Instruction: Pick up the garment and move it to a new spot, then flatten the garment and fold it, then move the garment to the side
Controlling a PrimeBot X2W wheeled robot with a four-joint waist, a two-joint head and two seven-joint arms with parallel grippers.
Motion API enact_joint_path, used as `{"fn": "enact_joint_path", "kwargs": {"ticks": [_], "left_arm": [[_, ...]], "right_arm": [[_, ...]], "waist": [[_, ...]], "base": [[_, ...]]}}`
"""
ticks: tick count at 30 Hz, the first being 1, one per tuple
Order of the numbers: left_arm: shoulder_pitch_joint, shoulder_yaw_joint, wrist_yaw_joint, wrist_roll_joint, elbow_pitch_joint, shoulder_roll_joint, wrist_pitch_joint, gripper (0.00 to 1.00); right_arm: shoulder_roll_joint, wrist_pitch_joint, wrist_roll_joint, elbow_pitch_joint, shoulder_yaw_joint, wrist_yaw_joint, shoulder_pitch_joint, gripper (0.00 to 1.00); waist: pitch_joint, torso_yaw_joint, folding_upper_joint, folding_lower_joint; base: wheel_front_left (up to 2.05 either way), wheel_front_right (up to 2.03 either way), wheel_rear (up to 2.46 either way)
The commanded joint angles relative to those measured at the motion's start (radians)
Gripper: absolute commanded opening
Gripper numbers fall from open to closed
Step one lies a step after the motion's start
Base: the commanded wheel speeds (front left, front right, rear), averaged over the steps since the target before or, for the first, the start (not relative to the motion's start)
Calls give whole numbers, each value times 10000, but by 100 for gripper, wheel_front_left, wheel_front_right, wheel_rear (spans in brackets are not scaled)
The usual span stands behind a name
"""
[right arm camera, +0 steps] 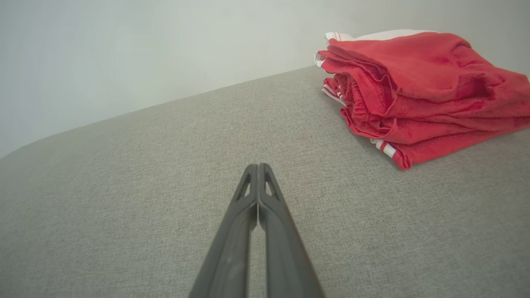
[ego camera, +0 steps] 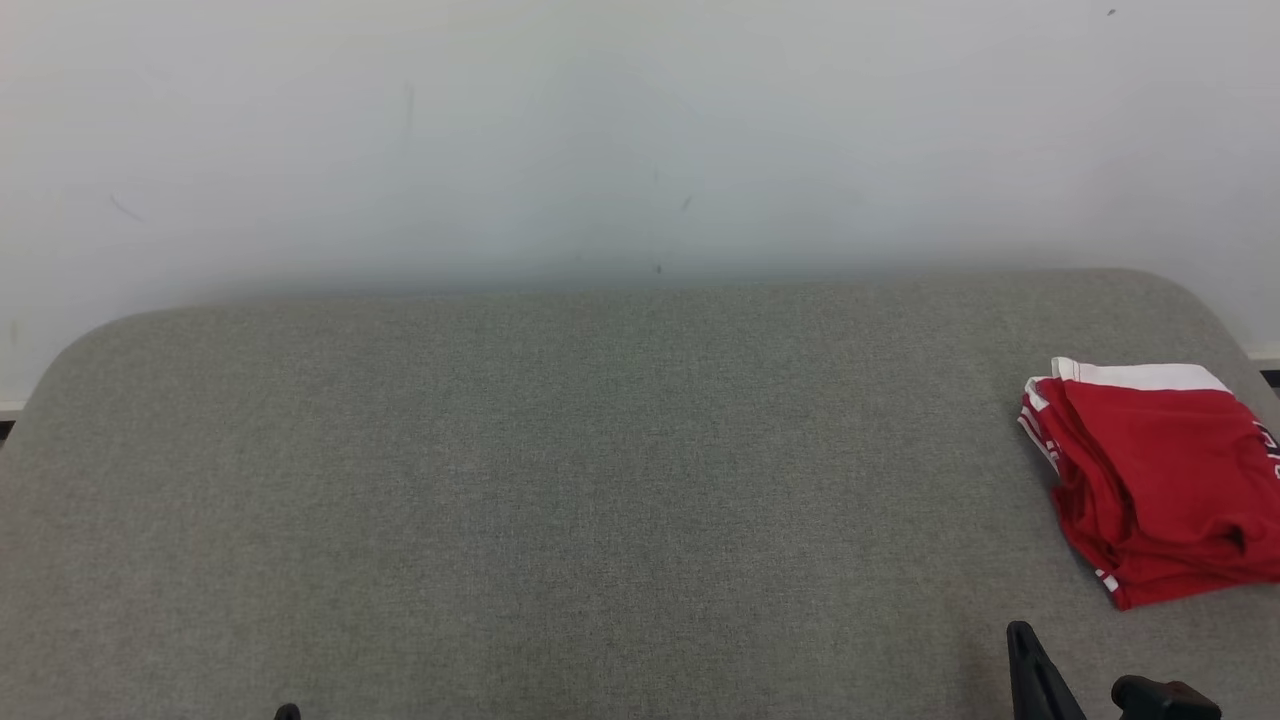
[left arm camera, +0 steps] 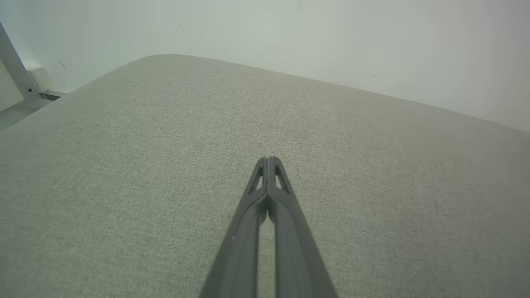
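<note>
A grey, cloth-covered counter (ego camera: pixel 560 480) with rounded corners stands against a plain white wall (ego camera: pixel 600 130). A red garment (ego camera: pixel 1150 480) with white trim lies on the counter's far right side. It is folded into a loose, uneven stack of several layers, and its right edge runs out of the head view.

My right pincer (right arm camera: pixel 258 167) is fully closed with its two long dark fingers pressed together. It holds nothing and is low over bare counter. My left pincer (left arm camera: pixel 268 161) is closed the same way and is also empty, over bare counter.

In the right wrist view the garment (right arm camera: pixel 418 91) sits ahead of my right fingertips and off to their right. It is near but clearly apart, with grey counter showing between. It is well apart from my left pincer, across the counter.

The garment looks like thin, soft sportswear, so I judge it light and limp, and perhaps a little slippery. It should not be fragile. Pinching only the top layer would probably peel the stack open. The layered edge facing my right pincer, where red folds and a white-striped hem are stacked, looks like the best place to grip. I would need to open the pincer first, slide one finger under the whole stack and clamp all the layers together.
</note>
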Motion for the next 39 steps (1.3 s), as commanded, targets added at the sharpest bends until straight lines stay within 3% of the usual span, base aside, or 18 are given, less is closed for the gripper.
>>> {"fn": "enact_joint_path", "kwargs": {"ticks": [1,39], "left_arm": [[-266,54,-6,-552,-121,29,115,0],[-1297,88,-43,-6545,-178,40,1594,0]], "right_arm": [[-11,83,579,-140,-25,0,-267,0],[-17,1137,6663,-209,80,2,-1100,0]], "waist": [[8,-1,0,0],[169,-22,0,0]], "base": [[0,0,0],[0,0,0]]}}
